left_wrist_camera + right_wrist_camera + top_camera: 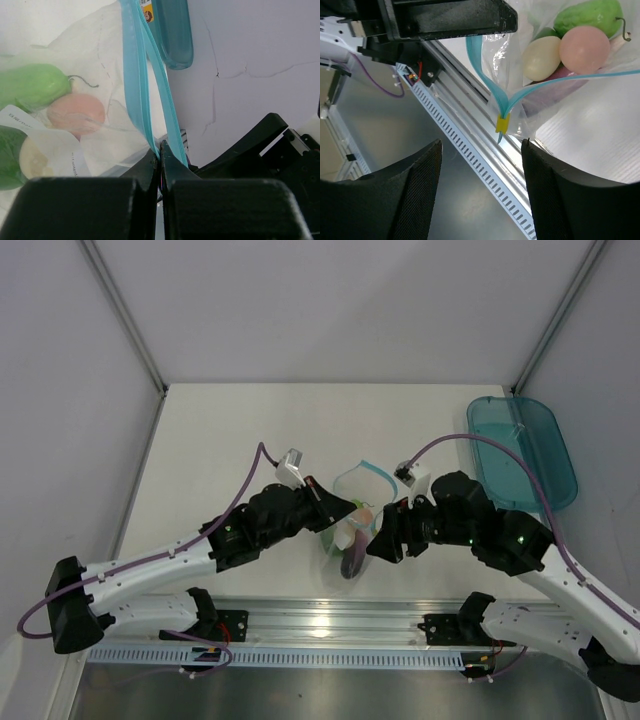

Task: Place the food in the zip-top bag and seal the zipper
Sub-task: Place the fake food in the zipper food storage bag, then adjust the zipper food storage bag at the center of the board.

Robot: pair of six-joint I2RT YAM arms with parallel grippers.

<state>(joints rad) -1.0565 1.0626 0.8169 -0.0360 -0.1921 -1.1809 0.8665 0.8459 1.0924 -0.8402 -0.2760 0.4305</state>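
Quick rundown of where you're at. The zip-top bag [352, 502] hangs between your two arms, a little to the 6 o'clock side of the middle of the surface [230, 430], clear of the aluminium rail [330, 625].

Your left gripper [160, 161] is clamped fully closed on the zipper [135, 85], pinching both teal-blue strips at one end of the mouth. From that pinch the strips run up towards 12 o'clock in its wrist view.

Your right gripper [480, 150] is spread wide with nothing in it. The other end of the zipper hangs just above the gap between its fingers, not touching either one. That end has a small yellow tab [502, 123] on it. From the tab the two strips split apart in a V, so the mouth is open.

All the food is inside the bag, bunched together. The pink ball [585, 47] sits against the whitish egg [540, 57]. The light green long vegetable [587, 15] is at the ball's 12 o'clock, and the purple eggplant piece [555, 81] sits under the egg. The green bell pepper [6, 165] is at the 9 o'clock edge of the left wrist view.

The teal tray [520, 450] sits well apart at 2 o'clock on the surface.
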